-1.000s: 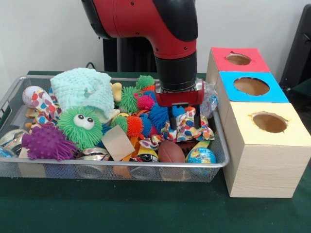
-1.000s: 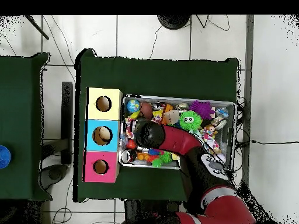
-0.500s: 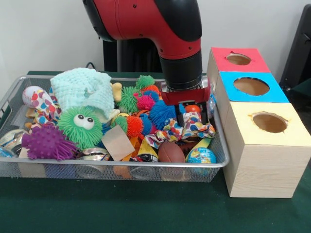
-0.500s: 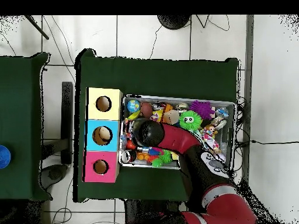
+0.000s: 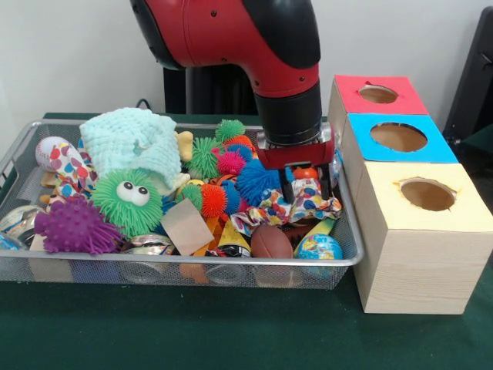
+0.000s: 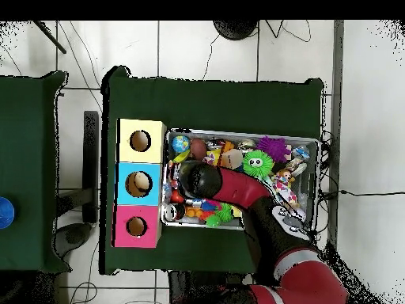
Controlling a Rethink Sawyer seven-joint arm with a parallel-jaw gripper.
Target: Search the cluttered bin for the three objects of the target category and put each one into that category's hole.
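My gripper [image 5: 305,183] hangs over the right end of the wire bin [image 5: 23,146], close to the boxes. It is shut on a multicolour spotted cloth [image 5: 308,205], whose ends trail down onto the toys. A small orange-red ball [image 5: 306,173] shows between the fingers, above the cloth. To the right stand three boxes with round holes: red [image 5: 350,92], blue [image 5: 362,146] and yellow [image 5: 385,208]. In the overhead view the arm [image 6: 237,190] covers the gripper and the cloth.
The bin holds spiky rubber balls [image 5: 75,225], a green ball with eyes [image 5: 128,202], a mint knitted cloth [image 5: 131,142], a small brown football [image 5: 271,242], a globe ball [image 5: 319,247] and tins [image 5: 146,243]. The red box [image 6: 123,226], blue box [image 6: 123,184] and yellow box [image 6: 125,131] line one side of the bin [image 6: 318,146].
The gripper has shifted slightly towards the boxes, pulling the spotted cloth and stretching it out. The other toys have barely moved.
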